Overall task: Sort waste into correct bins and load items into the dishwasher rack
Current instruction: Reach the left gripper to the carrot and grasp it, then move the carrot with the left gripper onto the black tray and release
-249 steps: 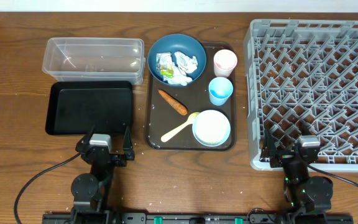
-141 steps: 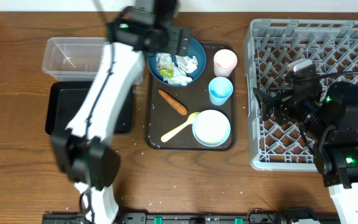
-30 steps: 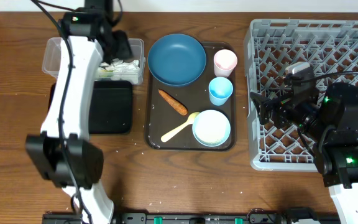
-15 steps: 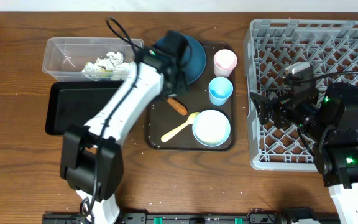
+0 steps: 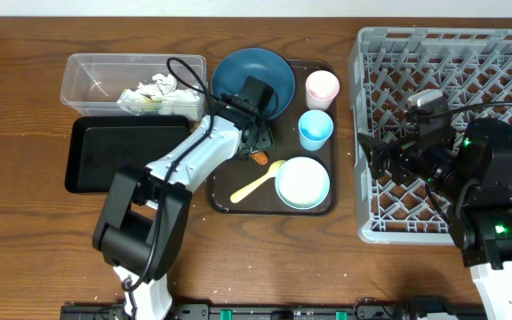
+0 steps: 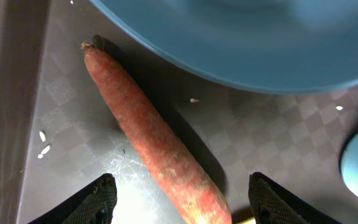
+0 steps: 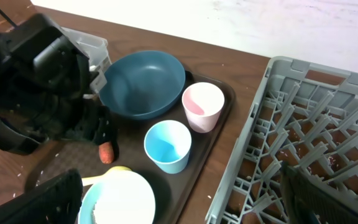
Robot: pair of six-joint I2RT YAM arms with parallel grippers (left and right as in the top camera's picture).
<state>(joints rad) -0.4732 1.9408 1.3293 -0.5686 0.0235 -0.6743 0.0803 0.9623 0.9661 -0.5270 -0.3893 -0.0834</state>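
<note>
My left gripper (image 5: pixel 256 144) is open and low over the orange carrot piece (image 5: pixel 259 157), which lies on the serving tray between its fingers (image 6: pixel 182 202) in the left wrist view (image 6: pixel 148 134). The dark blue bowl (image 5: pixel 252 82) is empty. White wrappers and the yellow-green packet (image 5: pixel 154 92) lie in the clear tub (image 5: pixel 92 69). The black tray (image 5: pixel 123 156) holds nothing. The pink cup (image 5: pixel 322 88), light blue cup (image 5: pixel 316 129), white bowl (image 5: pixel 302 182) and yellow spoon (image 5: pixel 254 186) sit on the serving tray. My right gripper (image 7: pixel 185 199) is open and empty over the grey rack's (image 5: pixel 452 124) left edge.
The dark brown serving tray (image 5: pixel 223 197) lies between the bins and the rack. Loose rice grains (image 6: pixel 42 142) lie on it near the carrot, and more on the table. My left arm stretches from the table front across the black tray's right side.
My left gripper left the clear tub, where the wrappers now lie, and moved right and down to the carrot. The right arm has risen and moved over the rack.
</note>
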